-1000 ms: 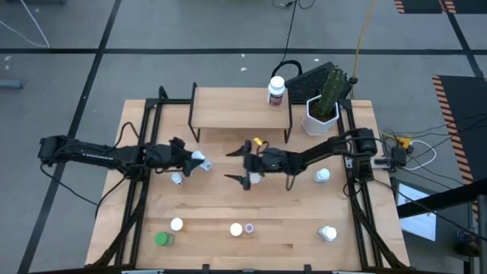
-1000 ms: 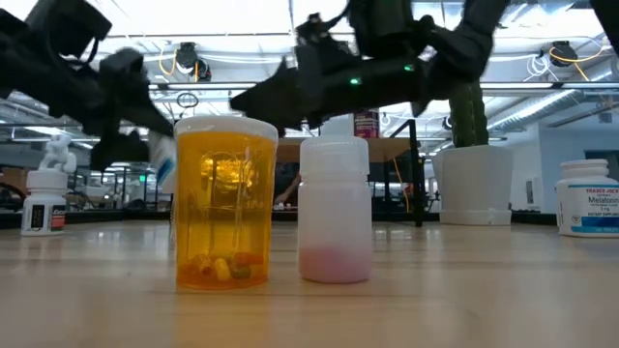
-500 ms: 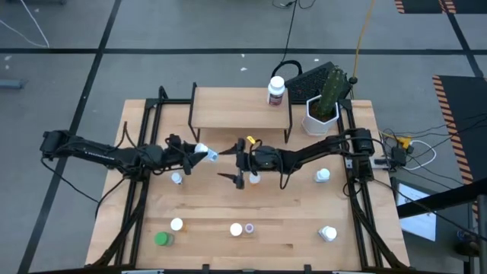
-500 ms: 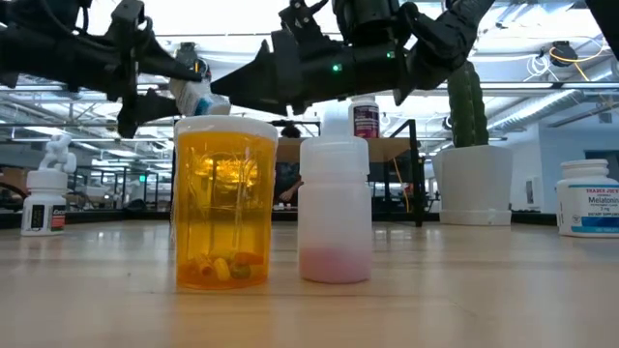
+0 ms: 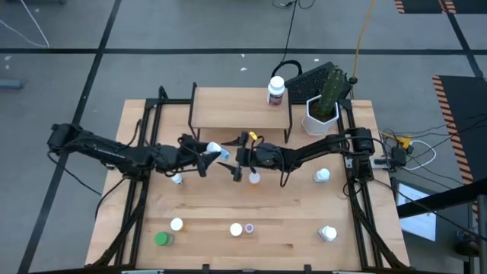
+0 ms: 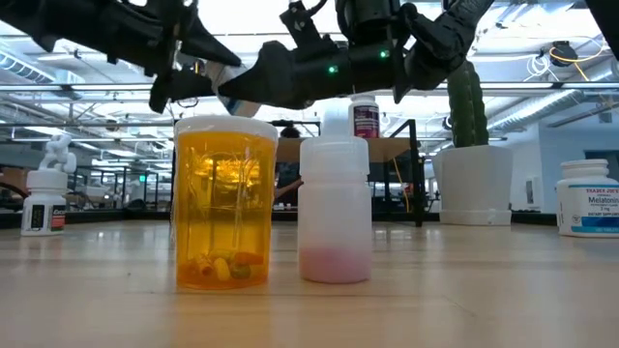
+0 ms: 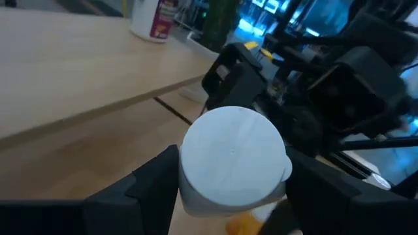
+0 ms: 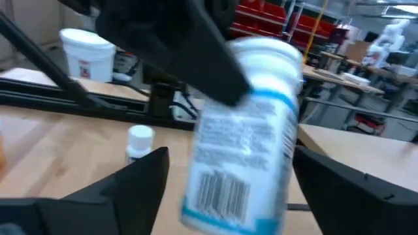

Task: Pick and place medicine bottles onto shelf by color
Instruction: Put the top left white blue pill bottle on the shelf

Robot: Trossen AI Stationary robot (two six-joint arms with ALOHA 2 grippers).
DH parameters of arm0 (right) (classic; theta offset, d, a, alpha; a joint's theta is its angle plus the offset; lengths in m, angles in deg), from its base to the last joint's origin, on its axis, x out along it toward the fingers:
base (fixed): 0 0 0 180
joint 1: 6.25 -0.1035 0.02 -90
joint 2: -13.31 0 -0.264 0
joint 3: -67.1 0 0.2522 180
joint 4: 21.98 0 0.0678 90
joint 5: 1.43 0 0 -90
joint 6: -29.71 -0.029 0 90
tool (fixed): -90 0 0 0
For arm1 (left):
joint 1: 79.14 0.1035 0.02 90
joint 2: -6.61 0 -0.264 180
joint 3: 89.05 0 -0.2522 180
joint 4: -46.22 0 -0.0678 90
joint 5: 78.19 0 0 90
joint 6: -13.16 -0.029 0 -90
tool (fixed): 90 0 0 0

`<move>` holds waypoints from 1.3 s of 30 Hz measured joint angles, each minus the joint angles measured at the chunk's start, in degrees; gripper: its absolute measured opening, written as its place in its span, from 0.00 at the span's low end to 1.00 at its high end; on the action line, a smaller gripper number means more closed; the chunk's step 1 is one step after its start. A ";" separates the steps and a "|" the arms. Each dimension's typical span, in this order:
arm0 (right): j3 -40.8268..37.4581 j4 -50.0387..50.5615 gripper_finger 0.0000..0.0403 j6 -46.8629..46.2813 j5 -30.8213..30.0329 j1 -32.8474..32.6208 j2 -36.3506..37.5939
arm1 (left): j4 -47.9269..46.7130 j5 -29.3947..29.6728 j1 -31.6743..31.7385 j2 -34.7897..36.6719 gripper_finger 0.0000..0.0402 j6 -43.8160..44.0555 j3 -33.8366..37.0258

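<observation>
White bottle (image 5: 213, 148) — now between grippers

A robotics lab: red parts bins (image 8: 264, 19), workbenches (image 8: 339, 78), concrete floor (image 5: 228, 30).

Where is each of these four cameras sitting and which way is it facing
High view: above the table, looking straight down; both arms meet in front of the shelf.
Low view: at tabletop height, looking level past an orange bottle; arms overhead.
Left wrist view: on the left arm, looking past the left gripper, shut on the white-capped bottle.
Right wrist view: on the right arm; the right gripper flanks that bottle.
Shared: both wrist views show that bottle.
</observation>
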 joint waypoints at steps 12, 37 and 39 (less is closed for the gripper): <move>-0.75 4.71 0.50 -2.54 2.78 -0.57 5.72 | -0.85 -4.47 -0.15 -1.01 0.62 -7.57 -5.31; -17.41 -28.14 0.42 -16.57 31.36 4.15 16.92 | 25.04 -14.96 -2.18 -16.23 0.87 -51.59 -6.38; -17.41 -29.56 0.42 -16.33 31.18 3.70 16.90 | 29.10 -14.98 -2.20 -18.46 0.87 -53.91 -6.40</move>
